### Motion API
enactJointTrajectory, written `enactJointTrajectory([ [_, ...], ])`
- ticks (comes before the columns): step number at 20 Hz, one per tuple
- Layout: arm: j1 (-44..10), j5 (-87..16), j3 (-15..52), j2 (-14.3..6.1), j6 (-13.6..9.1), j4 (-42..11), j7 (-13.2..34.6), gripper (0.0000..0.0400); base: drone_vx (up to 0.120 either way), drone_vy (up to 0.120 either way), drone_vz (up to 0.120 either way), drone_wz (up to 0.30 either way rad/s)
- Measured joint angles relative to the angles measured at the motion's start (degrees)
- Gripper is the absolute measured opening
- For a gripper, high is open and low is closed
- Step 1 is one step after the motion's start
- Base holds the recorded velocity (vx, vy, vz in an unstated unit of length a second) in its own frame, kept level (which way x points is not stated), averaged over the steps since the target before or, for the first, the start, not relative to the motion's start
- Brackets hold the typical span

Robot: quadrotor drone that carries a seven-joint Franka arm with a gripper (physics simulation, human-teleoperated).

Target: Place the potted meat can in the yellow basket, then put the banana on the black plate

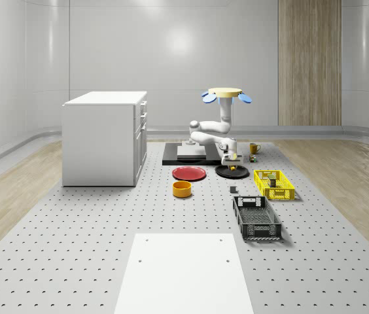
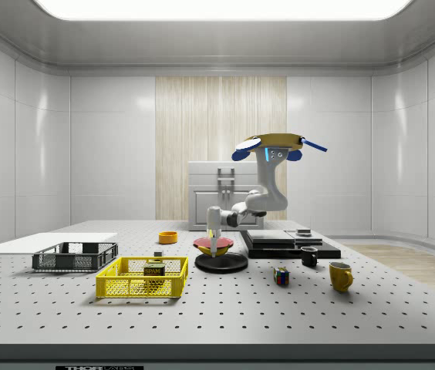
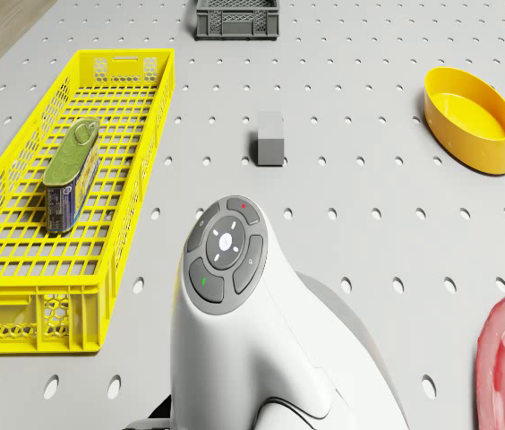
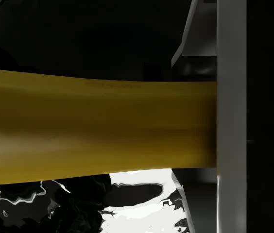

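The drone (image 1: 226, 93) is hovering beside the black plate (image 1: 224, 173), its gripper (image 1: 231, 159) clasping the banana (image 4: 98, 126) just above it for placing; the can (image 3: 72, 174) is lying in the yellow basket (image 3: 2, 300)

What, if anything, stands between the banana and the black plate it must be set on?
Nothing visible does. The gripper, under the hovering drone, is low over the black plate, with the banana against one finger. The potted meat can already lies in the yellow basket.
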Motion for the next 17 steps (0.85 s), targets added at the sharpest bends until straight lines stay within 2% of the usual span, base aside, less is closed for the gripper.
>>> enactJointTrajectory([
  [3, -0.02, -0.28, -0.39, 0.19, 0.09, 0.13, -0.11, 0.0319, 0.000, 0.000, 0.000, 0.000],
  [6, 0.29, 0.82, 0.77, 0.29, -0.48, -0.29, -0.20, 0.0362, 0.000, 0.000, 0.000, 0.000],
  [10, 0.86, 3.41, 3.52, 0.34, -1.67, -1.16, -0.26, 0.0386, 0.000, 0.000, 0.000, 0.000],
  [17, 1.29, 6.40, 6.66, 0.27, -2.80, -1.96, -0.24, 0.0397, 0.000, 0.000, 0.000, 0.000],
])
